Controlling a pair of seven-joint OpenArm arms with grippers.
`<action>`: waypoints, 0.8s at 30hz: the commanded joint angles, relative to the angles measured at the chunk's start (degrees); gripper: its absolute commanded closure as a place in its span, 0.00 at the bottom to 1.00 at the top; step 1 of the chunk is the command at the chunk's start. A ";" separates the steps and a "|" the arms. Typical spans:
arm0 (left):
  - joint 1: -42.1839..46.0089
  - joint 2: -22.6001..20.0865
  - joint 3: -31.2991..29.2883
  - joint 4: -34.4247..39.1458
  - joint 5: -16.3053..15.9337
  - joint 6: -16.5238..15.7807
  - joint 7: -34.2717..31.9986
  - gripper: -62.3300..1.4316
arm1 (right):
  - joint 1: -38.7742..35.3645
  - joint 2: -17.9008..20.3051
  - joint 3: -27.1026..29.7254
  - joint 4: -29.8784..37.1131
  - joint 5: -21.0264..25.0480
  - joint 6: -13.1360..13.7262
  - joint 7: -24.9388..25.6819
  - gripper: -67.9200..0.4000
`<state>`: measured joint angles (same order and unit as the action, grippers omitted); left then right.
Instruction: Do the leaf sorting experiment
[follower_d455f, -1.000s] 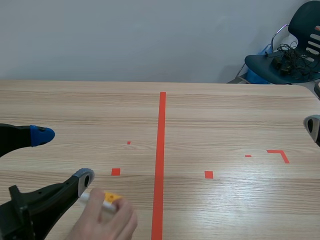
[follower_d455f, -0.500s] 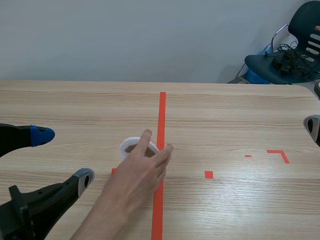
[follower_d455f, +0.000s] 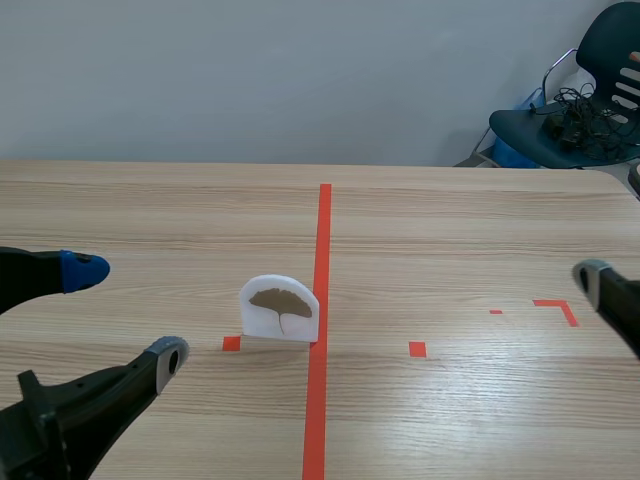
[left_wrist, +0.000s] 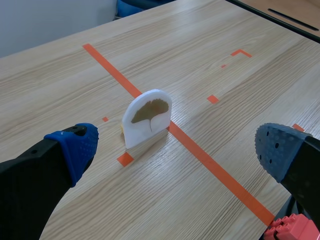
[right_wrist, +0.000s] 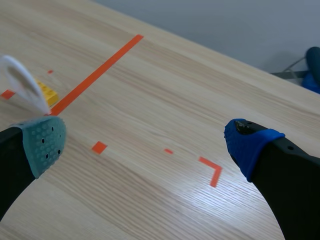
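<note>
Leaf card (left_wrist: 148, 116) stands upright ahead of my left end effector (left_wrist: 175, 149), spread wide; right end effector (right_wrist: 146, 141) wide too. Light, stiff, tippy, I judge; pinch flat faces.

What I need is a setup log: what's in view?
white arch-shaped plaque with a brown ginkgo leaf: one, white and brown, upright, left of the orange-red tape line
yellow toy brick: one, yellow, behind the plaque's base
red toy bricks: cluster, red, by the left hand
wooden table: one, light brown, under all
dark chair: one, teal, beyond the far right corner
left hand: one, black, open, facing the plaque
right hand: one, black, open, over the right half
</note>
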<state>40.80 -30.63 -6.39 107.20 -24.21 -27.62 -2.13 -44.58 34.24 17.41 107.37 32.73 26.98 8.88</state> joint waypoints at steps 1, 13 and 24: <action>-0.76 0.26 -0.37 0.83 -0.31 -0.02 -0.90 0.00 | 3.96 0.83 -3.37 -0.44 -1.27 0.02 0.90 0.00; -0.85 0.26 -0.37 0.81 -0.33 -0.02 -0.85 0.00 | 28.28 -3.43 -33.59 -16.13 -13.53 -2.29 8.22 0.00; -0.85 0.26 -0.37 0.81 -0.33 -0.02 -0.85 0.00 | 47.63 -18.51 -53.46 -41.70 -23.08 -8.63 14.60 0.00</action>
<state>40.14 -30.61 -6.39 107.20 -24.03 -27.49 -1.98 2.24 16.38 -36.60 64.25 9.19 18.31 22.06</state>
